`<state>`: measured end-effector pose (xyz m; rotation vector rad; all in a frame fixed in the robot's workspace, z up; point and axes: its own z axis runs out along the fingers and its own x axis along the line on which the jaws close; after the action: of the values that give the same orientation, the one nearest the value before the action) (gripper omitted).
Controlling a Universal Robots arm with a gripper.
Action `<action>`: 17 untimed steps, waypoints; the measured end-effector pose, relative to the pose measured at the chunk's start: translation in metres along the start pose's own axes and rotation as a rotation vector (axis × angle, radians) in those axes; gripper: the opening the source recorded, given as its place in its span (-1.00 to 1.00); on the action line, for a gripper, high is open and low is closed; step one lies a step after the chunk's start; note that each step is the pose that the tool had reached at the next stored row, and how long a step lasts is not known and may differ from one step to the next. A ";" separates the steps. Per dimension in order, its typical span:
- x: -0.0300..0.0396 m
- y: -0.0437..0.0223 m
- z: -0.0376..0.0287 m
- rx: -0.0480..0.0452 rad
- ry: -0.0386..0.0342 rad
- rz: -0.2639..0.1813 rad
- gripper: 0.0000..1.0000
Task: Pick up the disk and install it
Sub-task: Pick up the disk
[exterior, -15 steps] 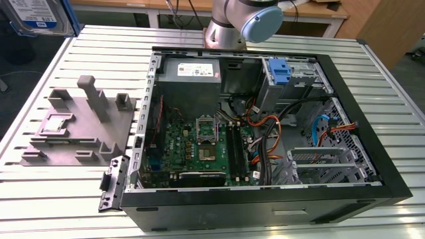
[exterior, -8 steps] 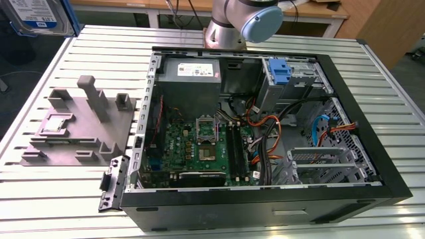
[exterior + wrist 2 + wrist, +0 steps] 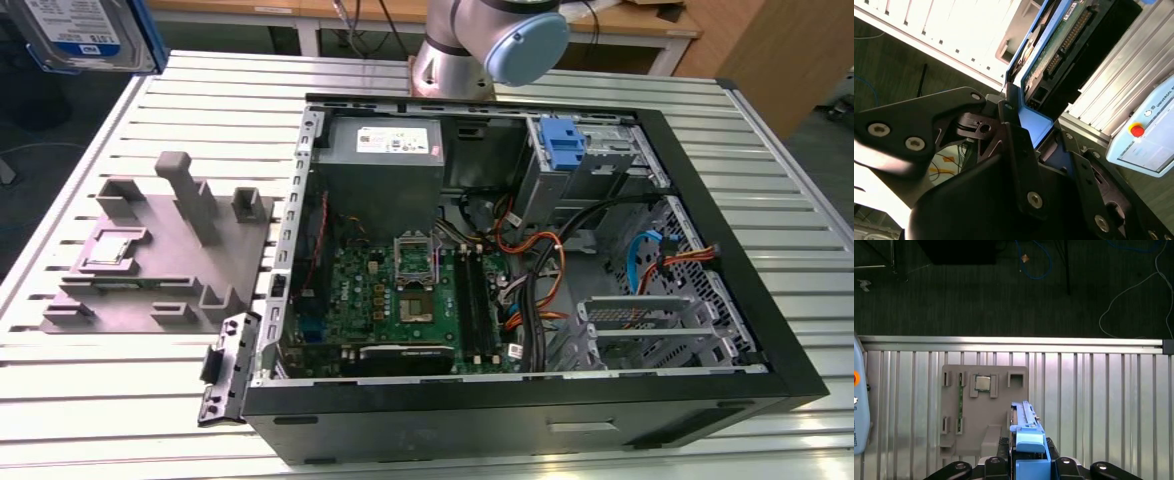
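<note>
Our black hand [image 3: 1036,125] grips the disk [image 3: 1066,35] firmly, closed on the blue bracket that edges it, with the drive's green circuit board turned toward the second wrist view. In the exterior view we see the disk held high at the upper left corner, label outward, well apart from the open computer case [image 3: 767,340]. In the first wrist view it stands on edge above the grey fixture [image 3: 160,250] that lies on the slatted table [image 3: 200,100], at the exterior view's left of the case. Inside the case sit a grey power-supply box [image 3: 380,145] and a bare blue bracket [image 3: 563,145]. A pale pendant with a red button [image 3: 1141,135] hangs at the table's edge.
</note>
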<state>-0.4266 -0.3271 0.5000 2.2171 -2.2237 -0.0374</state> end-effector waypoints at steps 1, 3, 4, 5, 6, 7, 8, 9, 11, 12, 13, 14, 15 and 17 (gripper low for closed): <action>0.0000 -0.0008 0.0000 0.0000 0.0000 0.000 -0.27; 0.0000 -0.0020 0.0000 0.0001 0.0000 0.000 -0.27; -0.0001 -0.0025 0.0000 0.0000 0.0000 0.000 -0.27; 0.0000 -0.0029 0.0000 0.0000 0.0000 0.000 -0.27; 0.0000 -0.0034 0.0000 0.0001 0.0000 0.000 -0.27; 0.0000 -0.0040 -0.0001 0.0000 0.0000 0.000 -0.27; 0.0000 -0.0045 -0.0001 0.0000 0.0000 0.000 -0.27; 0.0000 -0.0051 -0.0001 0.0001 0.0000 0.000 -0.27; 0.0000 -0.0062 -0.0001 0.0000 0.0000 0.000 -0.27; 0.0000 -0.0066 -0.0001 0.0001 0.0000 0.000 -0.27; 0.0000 -0.0071 -0.0001 0.0001 0.0000 0.000 -0.27; 0.0000 -0.0075 -0.0001 0.0000 0.0000 0.000 -0.27; 0.0000 -0.0080 -0.0001 0.0000 0.0000 0.000 -0.27; 0.0000 -0.0088 -0.0001 0.0001 0.0000 0.000 -0.27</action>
<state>-0.4178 -0.3271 0.4999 2.2171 -2.2238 -0.0373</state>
